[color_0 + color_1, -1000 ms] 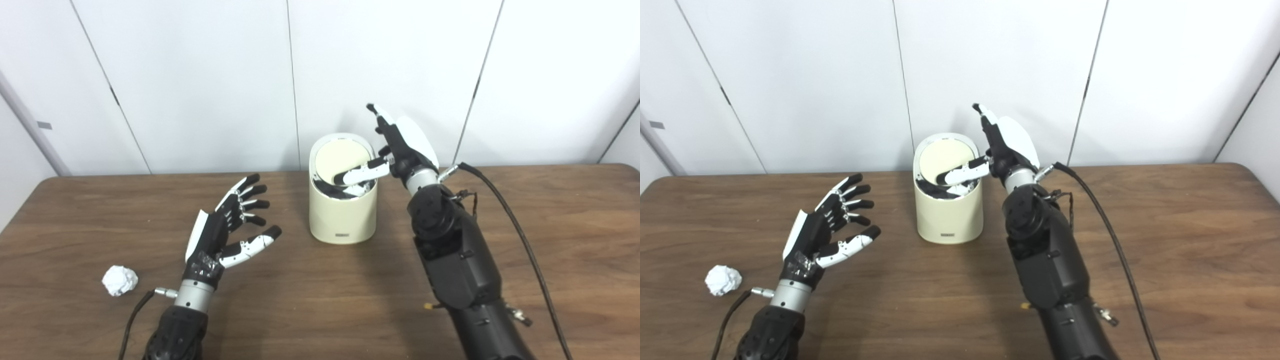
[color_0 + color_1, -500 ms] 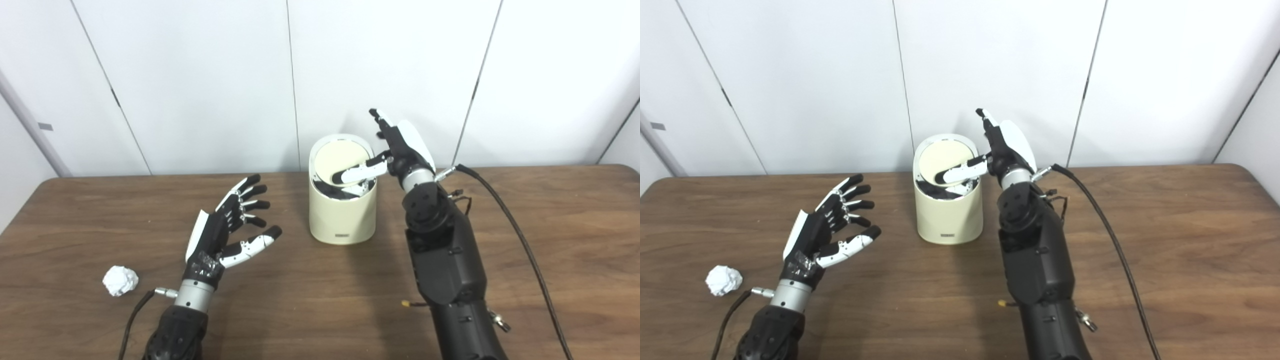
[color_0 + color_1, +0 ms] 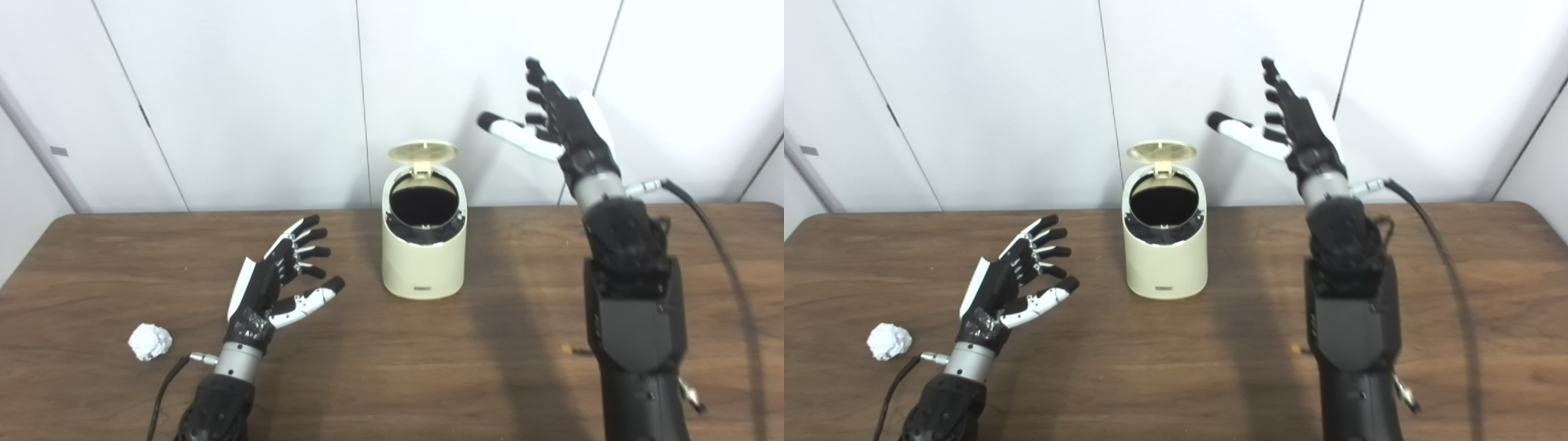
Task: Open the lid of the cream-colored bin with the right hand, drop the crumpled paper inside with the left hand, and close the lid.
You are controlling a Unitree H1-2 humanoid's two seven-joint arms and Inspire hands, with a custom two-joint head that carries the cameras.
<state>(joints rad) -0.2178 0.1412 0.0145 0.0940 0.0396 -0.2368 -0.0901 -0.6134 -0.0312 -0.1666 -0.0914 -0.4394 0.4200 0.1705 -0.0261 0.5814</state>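
Observation:
The cream-colored bin (image 3: 422, 263) stands at the middle back of the table. Its round lid (image 3: 424, 151) is flipped up at the back, and the dark inside shows. My right hand (image 3: 560, 125) is raised high to the right of the bin, open with fingers spread, touching nothing. A crumpled white paper ball (image 3: 149, 341) lies on the table at the front left. My left hand (image 3: 278, 285) hovers open over the table between the paper and the bin, palm turned inward, empty.
The brown wooden table (image 3: 392, 361) runs the full width of the view. White wall panels stand close behind the bin. A black cable (image 3: 723, 245) trails from my right wrist across the table's right side.
My right hand has left the bin's top and swung up and to the right. The lid, pressed down before, now stands flipped up. The left hand and paper have not moved.

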